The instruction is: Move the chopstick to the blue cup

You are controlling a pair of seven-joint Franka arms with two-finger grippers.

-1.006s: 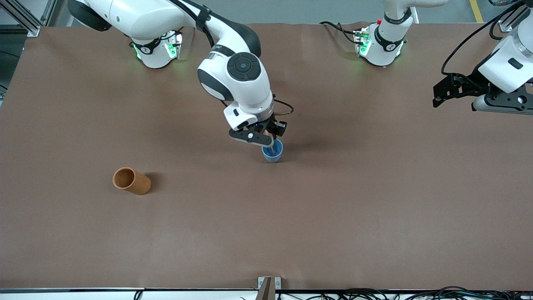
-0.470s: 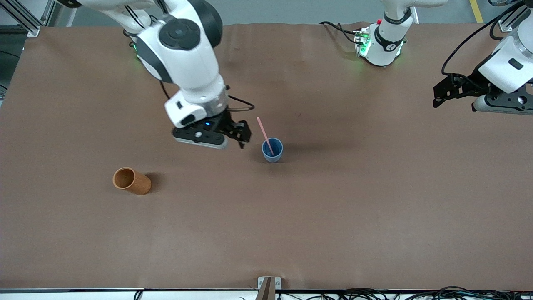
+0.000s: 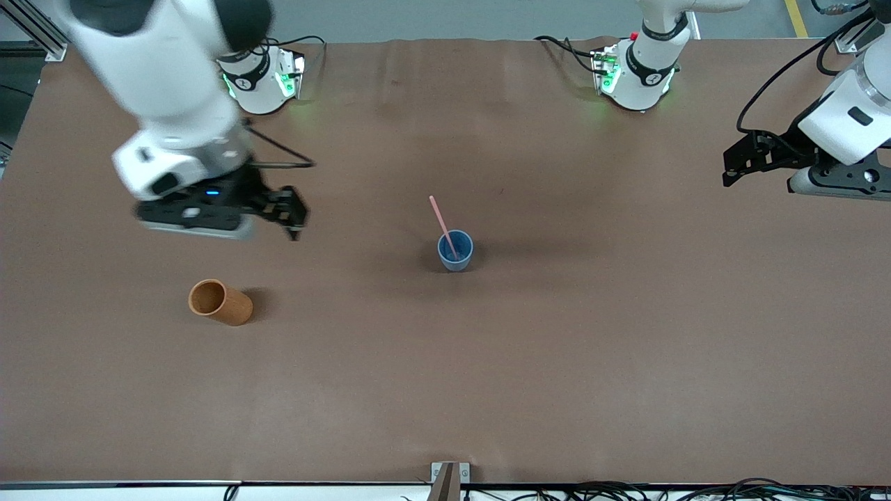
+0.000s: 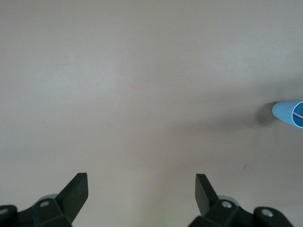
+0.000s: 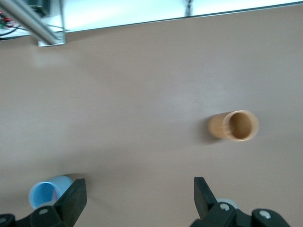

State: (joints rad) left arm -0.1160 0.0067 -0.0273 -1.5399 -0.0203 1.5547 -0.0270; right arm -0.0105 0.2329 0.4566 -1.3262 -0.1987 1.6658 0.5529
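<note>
So: two cups on the brown table, one stick. One thin pale pink chopstick stands leaning inside the small round blue cup, mid-table. One orange-brown cylindrical cup sits toward the right arm's end. Right gripper hangs released, empty, over bare table. Left gripper waits open over its own end.

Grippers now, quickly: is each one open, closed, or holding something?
Left gripper: open, holding nothing, waiting over the brown table.
Right gripper: open, holding nothing, over the table.
</note>
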